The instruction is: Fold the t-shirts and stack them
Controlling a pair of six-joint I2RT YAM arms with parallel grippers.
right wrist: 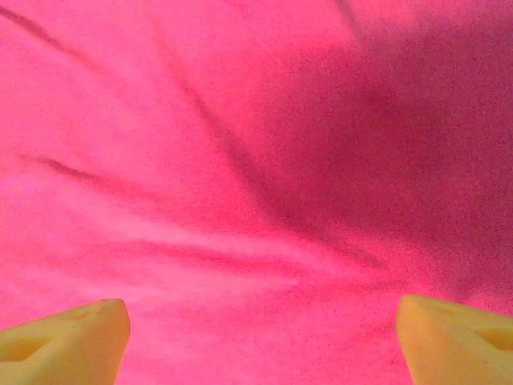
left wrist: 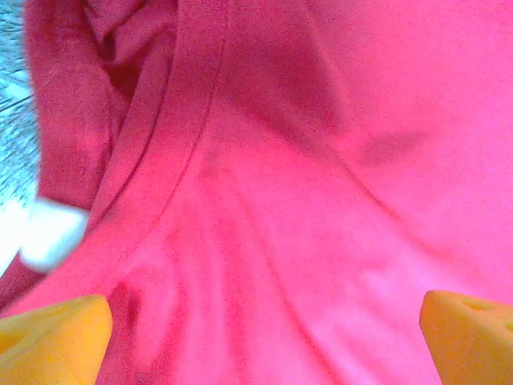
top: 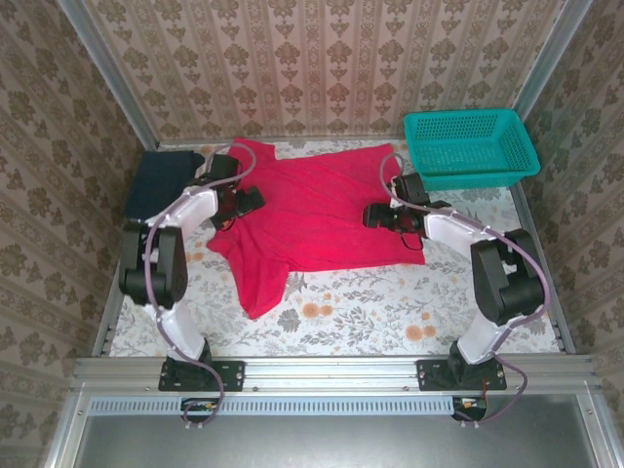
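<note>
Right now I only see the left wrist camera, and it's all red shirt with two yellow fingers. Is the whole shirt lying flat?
Observer: Mostly. The red t-shirt is spread out on the table, but its near left part trails off in a bunched tail.
Operator: Where's my other arm?
Observer: The right gripper is open, over the shirt's right side.
Operator: Are there more shirts?
Observer: Yes, a folded navy t-shirt lies at the far left, beside the left arm.
</note>
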